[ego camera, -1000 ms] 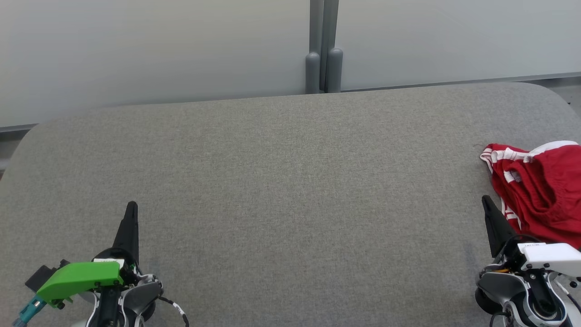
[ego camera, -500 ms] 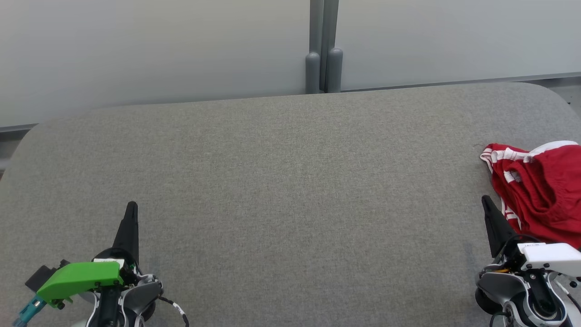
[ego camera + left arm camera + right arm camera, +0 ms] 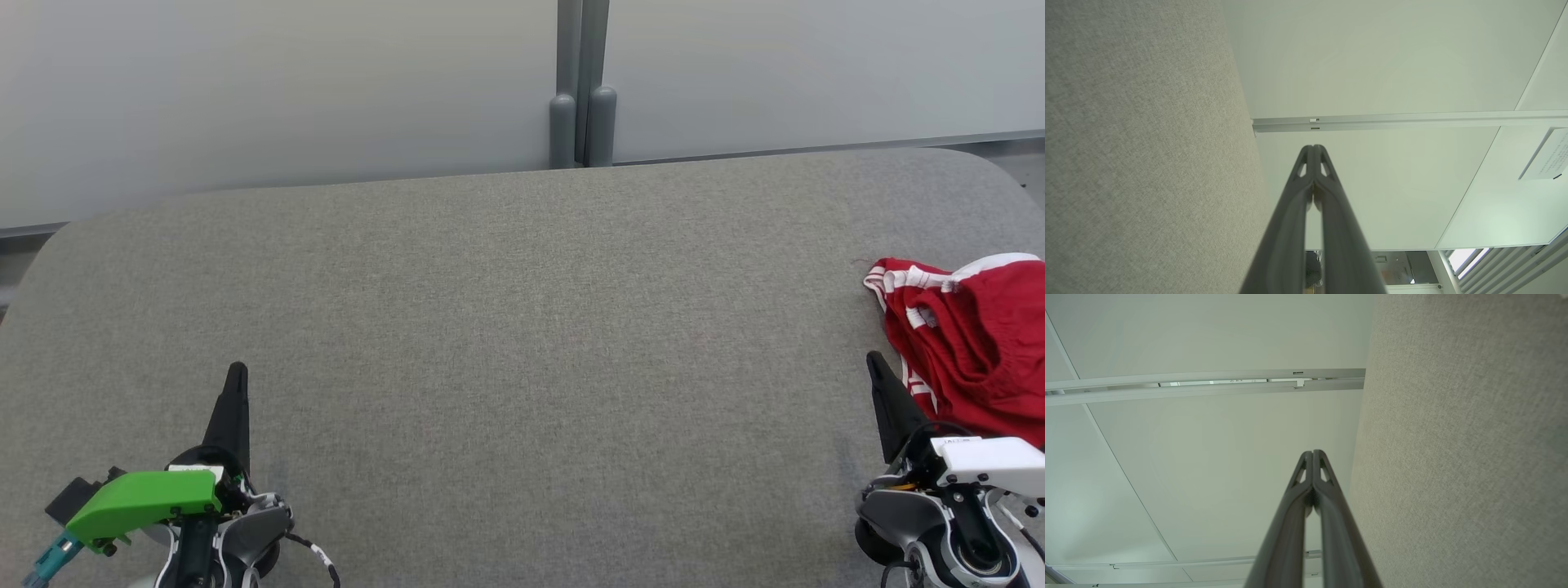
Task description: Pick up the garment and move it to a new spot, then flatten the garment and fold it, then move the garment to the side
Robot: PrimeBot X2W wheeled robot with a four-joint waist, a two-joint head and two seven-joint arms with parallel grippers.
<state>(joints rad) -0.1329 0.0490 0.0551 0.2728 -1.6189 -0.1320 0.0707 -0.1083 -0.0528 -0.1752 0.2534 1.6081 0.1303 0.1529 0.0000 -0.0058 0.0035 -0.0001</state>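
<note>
The garment [image 3: 971, 343] is a crumpled red piece with white stripes and trim, lying at the right edge of the grey felt table [image 3: 522, 327] and cut off by the head view's border. My right gripper [image 3: 875, 361] points up just left of the garment's lower part, shut, holding nothing. At the lower left my left gripper [image 3: 237, 371] stands shut and empty, far from the garment. In the left wrist view the left gripper [image 3: 1313, 148] shows its tips pressed together. The right gripper [image 3: 1312, 453] in the right wrist view is likewise shut.
A pale partition wall [image 3: 286, 90] runs along the table's far edge, with a grey post [image 3: 581, 90] at its middle. The table's corners are rounded. A green cover [image 3: 143, 500] sits on my left wrist.
</note>
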